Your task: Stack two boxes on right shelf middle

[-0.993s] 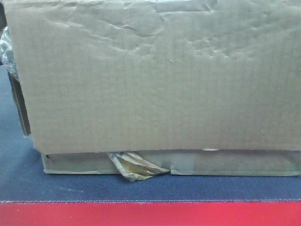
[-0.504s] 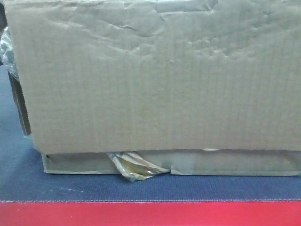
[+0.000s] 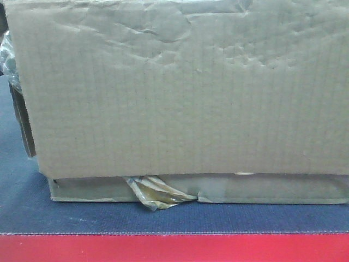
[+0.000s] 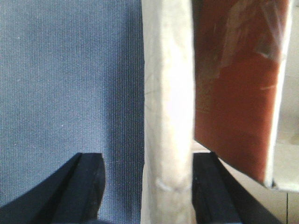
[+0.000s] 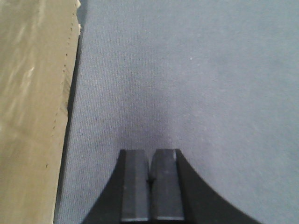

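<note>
Grey felt surface (image 3: 163, 218) with red edge carries the large box (image 3: 180, 93) sitting on the flat box (image 3: 262, 188), stack made but no steel shelf in view, so shelving looks undone; left gripper (image 4: 147, 161) gapes astride a cardboard edge (image 4: 168, 93), unclamped, right gripper (image 5: 150, 154) pressed closed, empty, over bare felt.

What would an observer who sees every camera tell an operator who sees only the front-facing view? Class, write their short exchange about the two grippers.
Operator: I see only a big box resting on a flat box. Where is the left gripper?
Observer: The left gripper is open, with a pale cardboard edge standing between its fingers. I cannot tell which box the edge belongs to.
Operator: And the right one?
Observer: The right gripper is shut on nothing, over the bare mat.
</note>
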Controlling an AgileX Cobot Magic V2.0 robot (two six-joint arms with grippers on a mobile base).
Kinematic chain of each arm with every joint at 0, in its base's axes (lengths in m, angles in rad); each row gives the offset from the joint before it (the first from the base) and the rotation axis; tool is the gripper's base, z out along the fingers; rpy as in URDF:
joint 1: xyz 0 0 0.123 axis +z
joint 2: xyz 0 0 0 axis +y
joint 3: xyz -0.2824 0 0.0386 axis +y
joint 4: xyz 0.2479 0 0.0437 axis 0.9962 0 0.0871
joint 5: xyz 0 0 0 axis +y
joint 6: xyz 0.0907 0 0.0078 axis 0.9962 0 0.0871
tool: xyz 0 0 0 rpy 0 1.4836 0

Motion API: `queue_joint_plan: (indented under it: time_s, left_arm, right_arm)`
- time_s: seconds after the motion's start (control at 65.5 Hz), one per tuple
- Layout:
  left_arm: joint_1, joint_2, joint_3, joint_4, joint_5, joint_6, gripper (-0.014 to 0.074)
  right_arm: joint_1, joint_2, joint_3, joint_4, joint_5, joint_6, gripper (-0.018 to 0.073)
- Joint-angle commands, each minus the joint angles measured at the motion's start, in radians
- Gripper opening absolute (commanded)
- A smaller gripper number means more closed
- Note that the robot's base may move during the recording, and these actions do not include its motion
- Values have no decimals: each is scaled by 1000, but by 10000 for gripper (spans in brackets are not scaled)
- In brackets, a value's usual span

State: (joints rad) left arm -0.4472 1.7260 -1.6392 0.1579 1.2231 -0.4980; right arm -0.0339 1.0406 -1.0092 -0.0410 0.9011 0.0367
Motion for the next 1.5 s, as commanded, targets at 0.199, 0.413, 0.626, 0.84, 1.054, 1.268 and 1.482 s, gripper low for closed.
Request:
queue_joint_plan:
  time_s: [0.199,0.413,0.626,0.84,1.054,1.268,1.482]
  left_arm:
    - [1,-8,1,4,-2,2,309]
    - [1,-8,1,1,-2,2,309]
    - [1,-8,1,1,-2,2,309]
    - [1,-8,1,1,-2,2,309]
    - [1,-8,1,-1,-2,2,309]
    - [1,-8,1,-11,-2,2,309]
    - [1,-8,1,-13,-2,2,309]
  right_arm:
    - [-3,69,-52,8,-78,-2,-162]
    - [-3,156,-255,51,146,81,-160]
    - [98,221,-447,-81,306,243,-160]
    - [259,279,-541,-76,320,261,-160]
    - [287,375,-562,-75,320,261,-137]
    - [287,438,-561,-12,320,228,225]
    - [287,476,-503,21,320,227,286]
